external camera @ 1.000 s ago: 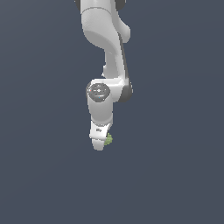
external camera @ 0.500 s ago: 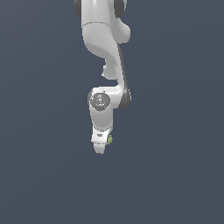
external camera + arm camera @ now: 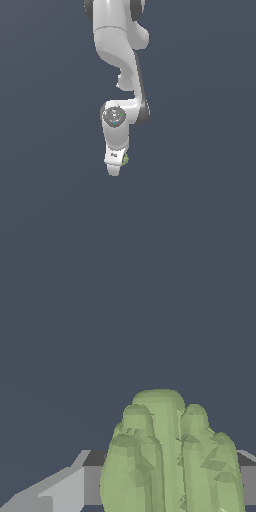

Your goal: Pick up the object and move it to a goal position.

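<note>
Franka Panda arm (image 3: pixel 120 55): glossy white rounded shells, dark grey joint seams, a round grey cap on the wrist joint (image 3: pixel 114 116), a small dark mark on the white gripper (image 3: pixel 115 167).

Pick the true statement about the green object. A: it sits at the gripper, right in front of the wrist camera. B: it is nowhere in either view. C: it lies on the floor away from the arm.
A: the lumpy green object fills the wrist view between the grey fingers, and peeks out beside the gripper in the exterior view.
</note>
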{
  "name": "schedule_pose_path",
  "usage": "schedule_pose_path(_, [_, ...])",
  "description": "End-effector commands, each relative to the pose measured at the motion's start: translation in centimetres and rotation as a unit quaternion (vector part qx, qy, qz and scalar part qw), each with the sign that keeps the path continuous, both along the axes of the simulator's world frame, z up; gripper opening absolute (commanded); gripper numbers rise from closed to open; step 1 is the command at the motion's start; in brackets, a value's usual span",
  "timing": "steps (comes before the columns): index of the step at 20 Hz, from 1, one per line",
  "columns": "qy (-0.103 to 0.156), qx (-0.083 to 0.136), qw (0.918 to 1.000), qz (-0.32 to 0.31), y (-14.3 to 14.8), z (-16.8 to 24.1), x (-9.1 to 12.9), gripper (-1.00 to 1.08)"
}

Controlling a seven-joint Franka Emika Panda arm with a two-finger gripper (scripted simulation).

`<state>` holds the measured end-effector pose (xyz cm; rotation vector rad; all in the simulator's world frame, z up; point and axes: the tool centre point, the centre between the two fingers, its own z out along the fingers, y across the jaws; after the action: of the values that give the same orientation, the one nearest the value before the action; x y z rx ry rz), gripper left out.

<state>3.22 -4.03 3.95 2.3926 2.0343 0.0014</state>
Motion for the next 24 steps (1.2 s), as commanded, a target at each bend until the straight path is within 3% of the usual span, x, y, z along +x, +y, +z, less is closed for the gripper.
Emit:
schedule_pose_path(1, [0.001,0.0,1.0,0.0,0.0,-0.1,0.0,-1.0])
schedule_pose_path(7, [-0.005,-0.001,1.0,-0.004,-0.1,0.7,0.4,-1.0])
schedule_pose_path(13, [-0.035,-0.007,0.999,-0.026,-0.7,4.8,2.2,-1.0])
schedule_pose_path(19, [-0.089,-0.019,0.9936,-0.066,-1.8,12.5,4.9,-1.0])
schedule_pose_path(24, [-0.153,-0.034,0.9811,-0.113,-3.1,22.0,6.8,-1.0])
